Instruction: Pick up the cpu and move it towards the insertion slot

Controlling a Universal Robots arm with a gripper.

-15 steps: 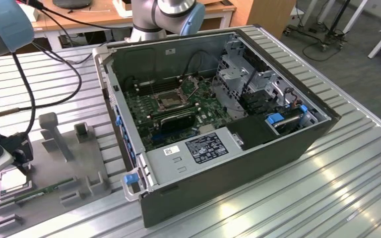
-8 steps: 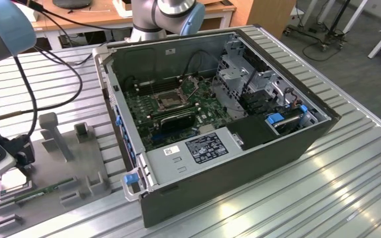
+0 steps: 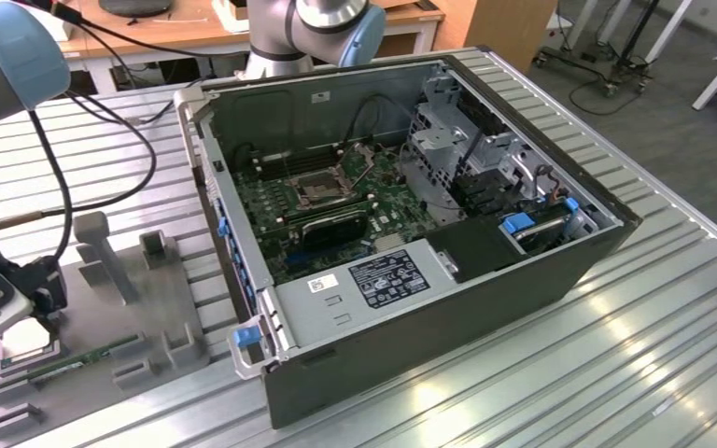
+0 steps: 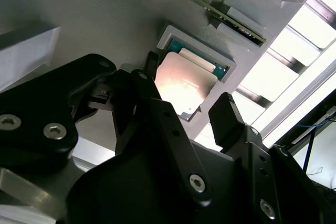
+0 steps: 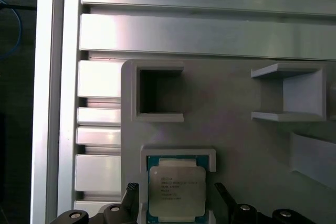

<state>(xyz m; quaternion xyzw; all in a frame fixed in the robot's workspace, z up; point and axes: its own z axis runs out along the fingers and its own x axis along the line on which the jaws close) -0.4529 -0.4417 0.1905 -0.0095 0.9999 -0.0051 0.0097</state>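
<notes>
Cpu (image 5: 176, 192) sits in its grey recess (image 5: 178, 154) between the parted jaws, seemingly untouched

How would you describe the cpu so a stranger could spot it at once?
Start at the open computer case, then go to the grey holder plate on the exterior view's left. In its framed recess lies the cpu: a flat silvery square, unlike the long green memory stick beside it.

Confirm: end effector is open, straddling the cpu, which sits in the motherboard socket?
Not in the motherboard socket. The first wrist view shows the cpu sitting in a grey fixture recess. The end effector is open, straddling it.
</notes>
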